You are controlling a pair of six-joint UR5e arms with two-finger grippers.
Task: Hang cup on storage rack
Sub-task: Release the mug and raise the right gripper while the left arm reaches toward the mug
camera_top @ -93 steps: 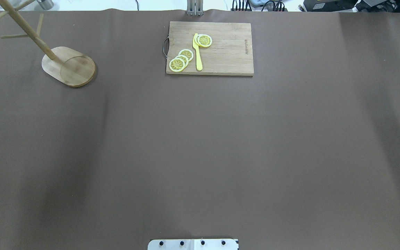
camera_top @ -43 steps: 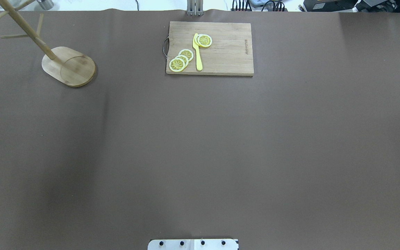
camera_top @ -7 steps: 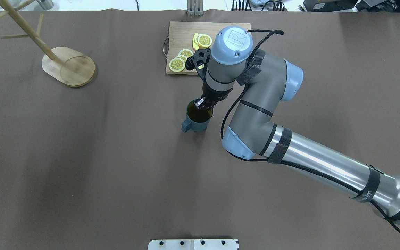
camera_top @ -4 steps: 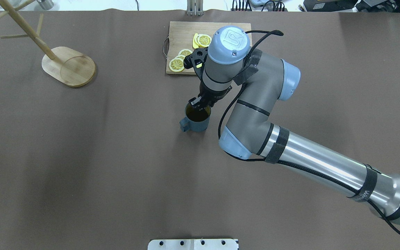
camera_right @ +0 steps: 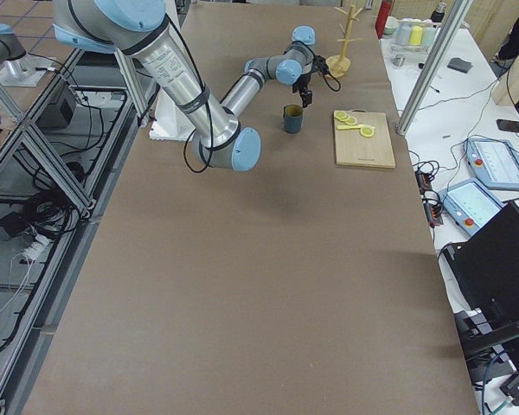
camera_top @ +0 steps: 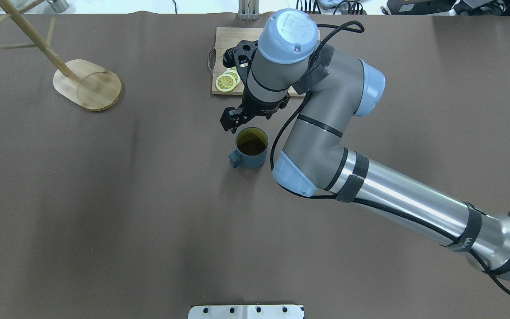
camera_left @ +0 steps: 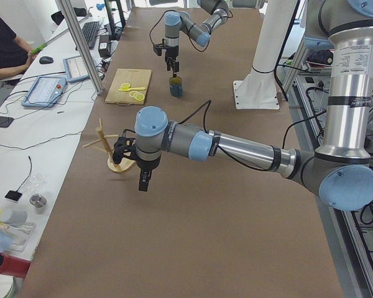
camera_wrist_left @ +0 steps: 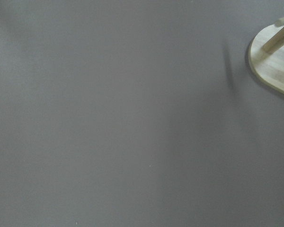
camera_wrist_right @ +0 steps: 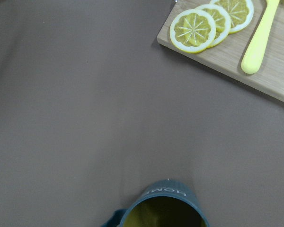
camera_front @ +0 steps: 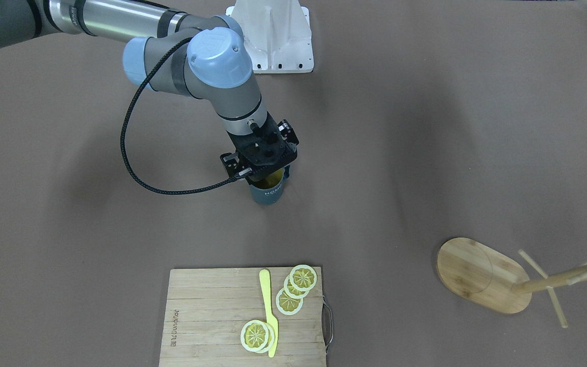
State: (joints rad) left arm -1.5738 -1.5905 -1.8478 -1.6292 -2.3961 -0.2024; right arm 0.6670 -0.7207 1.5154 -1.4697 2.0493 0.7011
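1. Bench (camera_top: 148,221): covered in brown, and carries everything listed below.
2. My right arm (camera_top: 405,199): reaches out across the middle of the bench and bends down at the wrist.
3. My left arm (camera_left: 242,146): stretched high over the bench on my left side, its wrist near the rack's base.
4. Bamboo cutting board (camera_front: 207,316): rectangular with a metal handle, lying at the far edge of the bench opposite me.
5. Storage rack (camera_top: 100,93): wooden mug tree on an oval base at the far left of the bench. No cup hangs on its pegs.
6. Cup (camera_top: 249,148): dark teal mug, upright on the bench between the board and me and well apart from the rack. Its handle points to my near left, its pale lettering faces away from me, and its yellowish inside is open to view.
7. Right gripper (camera_top: 231,127): raised just beyond the cup's far rim and clear of it, jaws parted and empty.
8. Left gripper (camera_left: 143,185): points down above bare bench. I cannot tell how its jaws stand.
9. Yellow knife (camera_front: 269,311): lies flat on the board.
10. Lemon slices (camera_front: 296,288): overlapping in two small groups, one on either side of the knife.
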